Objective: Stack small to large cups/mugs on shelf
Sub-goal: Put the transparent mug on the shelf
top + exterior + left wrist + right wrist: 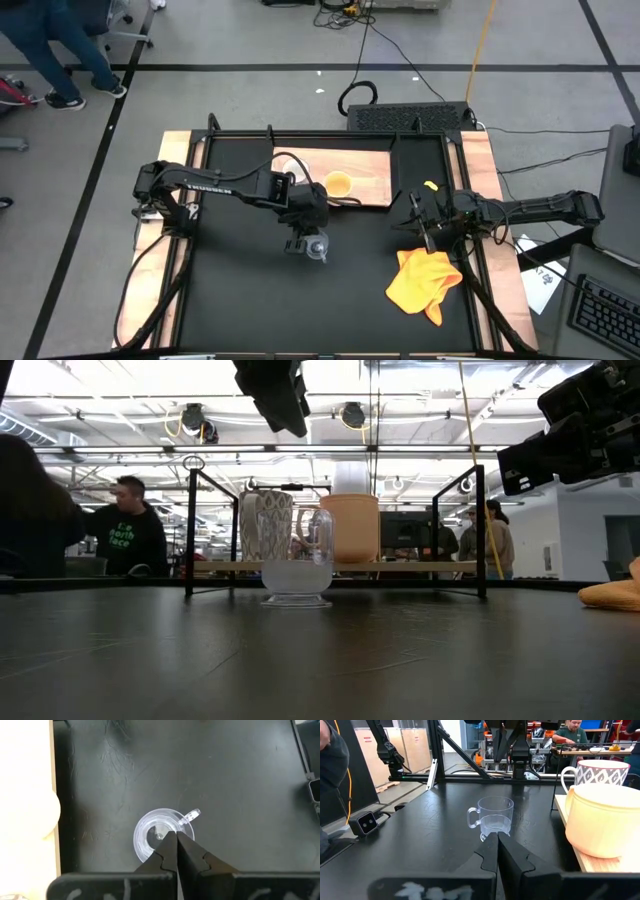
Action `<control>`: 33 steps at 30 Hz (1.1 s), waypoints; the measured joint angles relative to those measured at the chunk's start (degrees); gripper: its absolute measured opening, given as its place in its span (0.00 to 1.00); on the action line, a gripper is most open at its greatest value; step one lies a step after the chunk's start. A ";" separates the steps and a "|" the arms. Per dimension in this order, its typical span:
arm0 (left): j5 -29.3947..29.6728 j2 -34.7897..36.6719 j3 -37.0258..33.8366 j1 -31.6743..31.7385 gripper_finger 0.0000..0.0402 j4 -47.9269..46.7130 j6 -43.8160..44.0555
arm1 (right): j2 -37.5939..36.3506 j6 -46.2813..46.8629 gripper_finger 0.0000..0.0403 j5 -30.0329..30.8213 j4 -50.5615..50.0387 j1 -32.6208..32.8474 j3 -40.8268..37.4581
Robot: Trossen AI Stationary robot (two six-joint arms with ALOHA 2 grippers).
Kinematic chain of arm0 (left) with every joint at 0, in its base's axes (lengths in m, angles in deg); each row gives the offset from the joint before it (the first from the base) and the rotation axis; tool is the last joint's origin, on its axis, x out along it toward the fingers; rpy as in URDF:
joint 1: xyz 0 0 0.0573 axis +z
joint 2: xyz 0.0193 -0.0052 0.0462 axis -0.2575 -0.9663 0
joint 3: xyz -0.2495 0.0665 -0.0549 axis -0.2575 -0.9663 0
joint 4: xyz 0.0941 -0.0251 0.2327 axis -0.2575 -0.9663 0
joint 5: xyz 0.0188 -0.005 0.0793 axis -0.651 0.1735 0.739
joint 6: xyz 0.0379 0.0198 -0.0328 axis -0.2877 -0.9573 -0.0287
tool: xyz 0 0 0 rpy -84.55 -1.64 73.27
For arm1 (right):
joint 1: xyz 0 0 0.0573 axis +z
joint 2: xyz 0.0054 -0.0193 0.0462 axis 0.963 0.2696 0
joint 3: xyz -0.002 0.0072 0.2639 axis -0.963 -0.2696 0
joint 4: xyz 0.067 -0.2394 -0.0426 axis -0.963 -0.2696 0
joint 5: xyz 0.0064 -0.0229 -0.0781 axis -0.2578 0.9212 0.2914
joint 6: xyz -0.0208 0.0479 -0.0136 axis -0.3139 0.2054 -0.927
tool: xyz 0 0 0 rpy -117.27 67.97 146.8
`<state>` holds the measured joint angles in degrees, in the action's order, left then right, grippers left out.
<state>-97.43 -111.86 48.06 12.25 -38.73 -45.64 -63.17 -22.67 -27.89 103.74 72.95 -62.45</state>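
Note:
The clear glass cup (318, 248) stands upright on its base on the black tabletop, just in front of the shelf (375, 170); its handle shows in the left wrist view (191, 815). The orange-yellow mug (338, 184) and a white patterned mug (265, 525) stand on the shelf. My left gripper (176, 836) is shut and empty, well above the glass cup (297, 565), pointing down. My right gripper (498, 839) is shut and empty at the table's right (413, 222), pointing level toward the glass cup (495, 817).
A yellow cloth (425, 280) lies on the table's near right, below my right arm. A black frame (190, 525) stands around the shelf. People show in the room beyond the table (125, 525). Bare tabletop (250, 300) lies at the near left.

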 joint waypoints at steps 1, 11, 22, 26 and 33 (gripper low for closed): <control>-0.01 0.00 0.00 0.00 0.00 0.05 0.18 | 0.00 0.00 0.00 0.01 0.01 -0.01 0.00; -0.04 0.00 0.00 0.00 0.07 0.31 1.14 | 0.00 0.02 0.00 0.00 0.00 -0.01 0.00; 0.01 0.00 0.00 -0.02 0.35 0.54 1.36 | 0.00 0.04 0.00 -0.01 -0.02 -0.02 0.00; 2.20 0.00 0.00 -0.02 0.45 0.54 2.06 | 0.00 0.03 0.00 -0.01 -0.02 -0.02 0.00; 2.38 0.00 0.00 -0.02 0.55 0.51 2.19 | 0.00 0.02 0.00 -0.01 -0.02 -0.02 0.00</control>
<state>-95.05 -111.86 48.06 12.22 -38.21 -43.44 -63.17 -22.65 -27.90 103.72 72.93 -62.45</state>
